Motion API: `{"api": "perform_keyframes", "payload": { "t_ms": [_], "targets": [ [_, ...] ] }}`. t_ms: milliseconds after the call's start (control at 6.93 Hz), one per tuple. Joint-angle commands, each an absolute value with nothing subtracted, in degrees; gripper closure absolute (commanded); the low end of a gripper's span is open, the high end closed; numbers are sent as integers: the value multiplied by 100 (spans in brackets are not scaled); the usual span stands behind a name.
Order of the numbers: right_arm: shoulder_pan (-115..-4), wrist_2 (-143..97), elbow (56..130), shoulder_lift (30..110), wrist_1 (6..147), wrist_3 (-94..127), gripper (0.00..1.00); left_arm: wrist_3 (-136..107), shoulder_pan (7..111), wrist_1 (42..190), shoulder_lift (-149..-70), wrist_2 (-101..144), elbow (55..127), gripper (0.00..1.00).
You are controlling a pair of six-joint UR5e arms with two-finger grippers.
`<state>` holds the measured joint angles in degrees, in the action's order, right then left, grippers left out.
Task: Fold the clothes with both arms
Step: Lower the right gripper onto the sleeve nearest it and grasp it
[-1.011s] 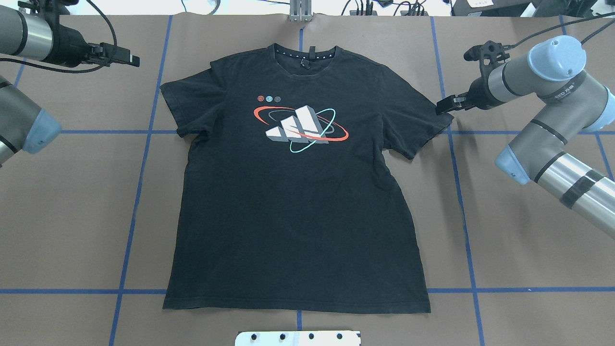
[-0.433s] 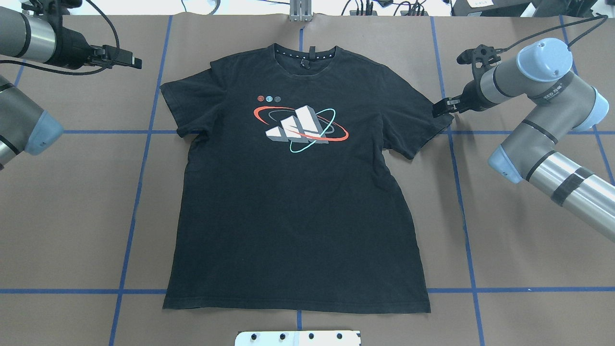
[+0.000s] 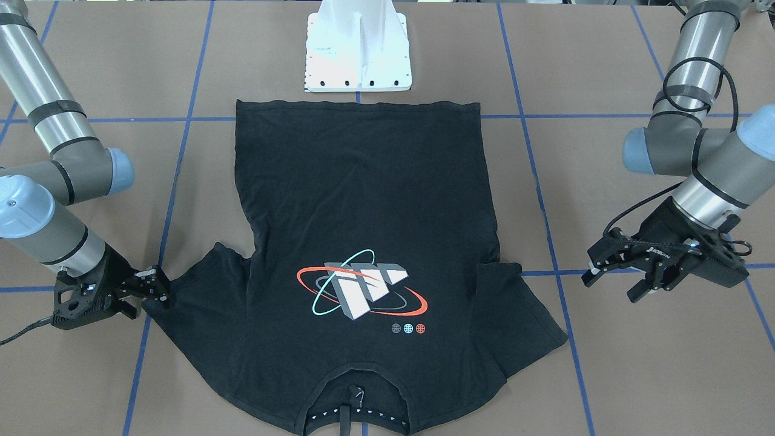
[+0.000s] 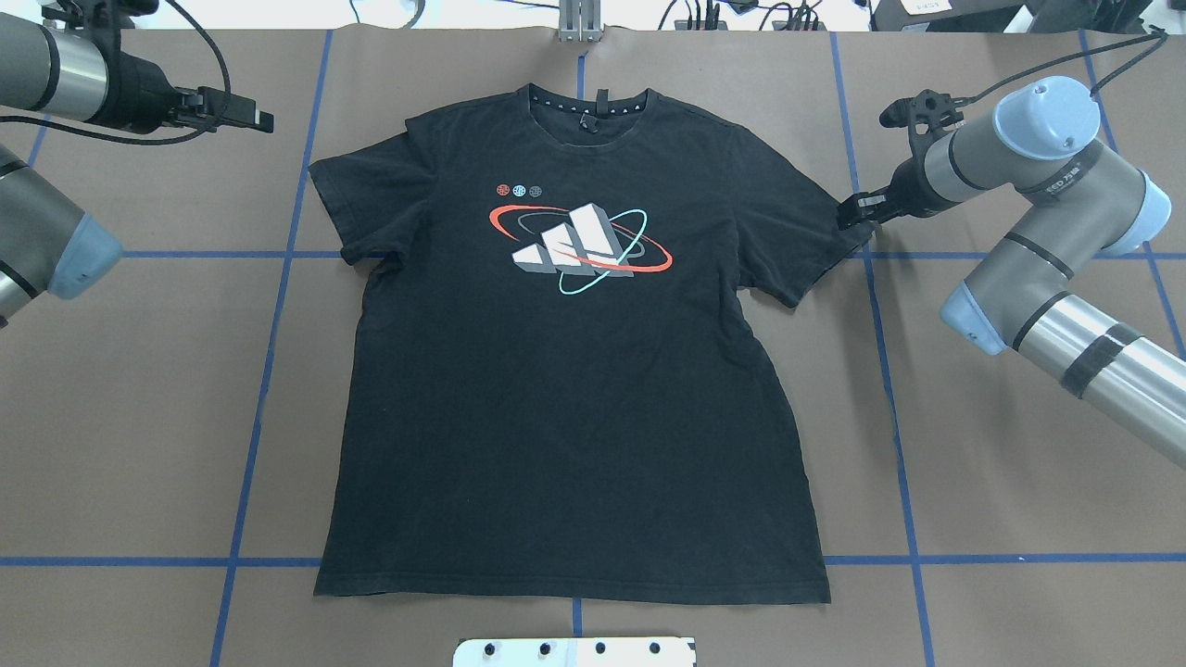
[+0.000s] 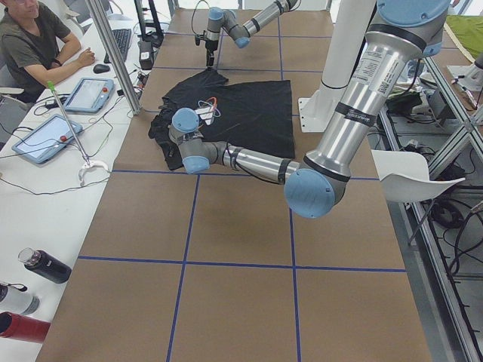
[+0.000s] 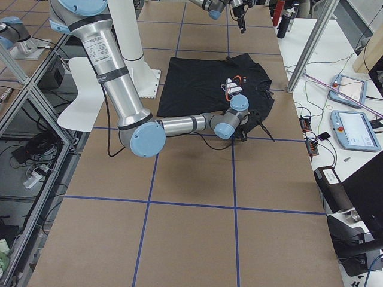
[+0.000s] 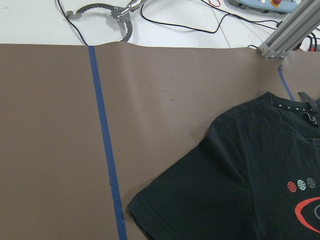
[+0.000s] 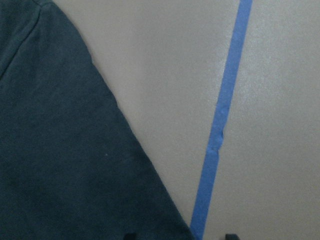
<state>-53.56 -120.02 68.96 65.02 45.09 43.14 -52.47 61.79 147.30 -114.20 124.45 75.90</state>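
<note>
- One black T-shirt [image 4: 574,417] on one worktop [image 4: 139,417].
- Two robot arms: left arm [image 4: 37,56], right arm [image 4: 1047,176].
- Two tools: left tool [image 4: 248,118], right tool [image 4: 851,211].
- One white pedestal base [image 3: 358,54].
- One seated person [image 5: 34,41].

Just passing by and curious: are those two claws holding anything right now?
Left gripper: open, holding nothing, clear of the T-shirt.
Right gripper: open, at the T-shirt's sleeve edge, not gripping it.

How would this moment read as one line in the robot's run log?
stage: pre-grasp | T-shirt: flat, print up, unfolded | right gripper: open at sleeve edge | left gripper: open, off shirt
</note>
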Motion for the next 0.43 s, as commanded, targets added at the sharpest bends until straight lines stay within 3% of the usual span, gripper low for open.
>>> {"api": "perform_keyframes", "payload": {
  "t_ms": [0,289],
  "targets": [
    [-5353,-12023,6891,6504,4509,4324,46,-5247,6179,14730,-11426,12445,7594,1],
    [-5344,-12032,6891,6504,4509,4324,53,-5247,6179,14730,-11443,12445,7602,1]
  ]
}}
